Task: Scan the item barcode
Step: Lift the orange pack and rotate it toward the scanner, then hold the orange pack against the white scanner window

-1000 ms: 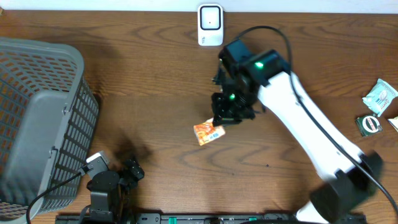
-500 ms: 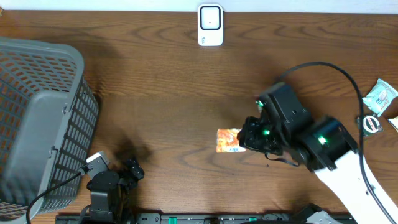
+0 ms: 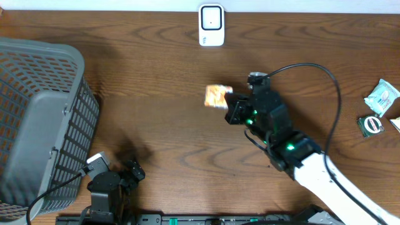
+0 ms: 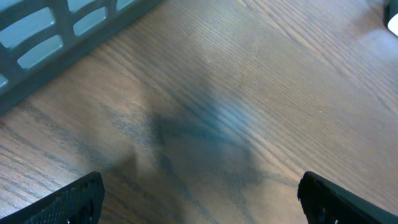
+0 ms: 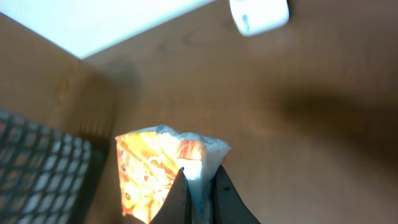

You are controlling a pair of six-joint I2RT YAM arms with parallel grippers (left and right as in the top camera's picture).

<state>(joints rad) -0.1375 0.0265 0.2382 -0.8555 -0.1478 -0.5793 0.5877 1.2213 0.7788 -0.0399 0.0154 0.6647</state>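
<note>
An orange and white snack packet [image 3: 216, 96] hangs above the table's middle, pinched at its edge by my right gripper [image 3: 230, 104]. The right wrist view shows the packet [image 5: 158, 165] clamped between the shut fingers of that gripper [image 5: 200, 186], with the white barcode scanner [image 5: 259, 15] standing further off at the top. Overhead, the scanner [image 3: 211, 25] stands at the table's far edge, some way beyond the packet. My left gripper [image 4: 199, 199] rests low at the near left edge, open wide, with only bare wood between its fingertips [image 4: 71, 202].
A grey mesh basket [image 3: 37, 119] fills the left side of the table. At the far right lie a pale green packet [image 3: 382, 95] and a dark square packet with a round label [image 3: 373, 124]. The left arm [image 3: 106, 187] sits beside the basket's near corner.
My right arm swung from the table's middle to the right, then back up left, carrying the packet toward the scanner. The left arm has stayed still.
</note>
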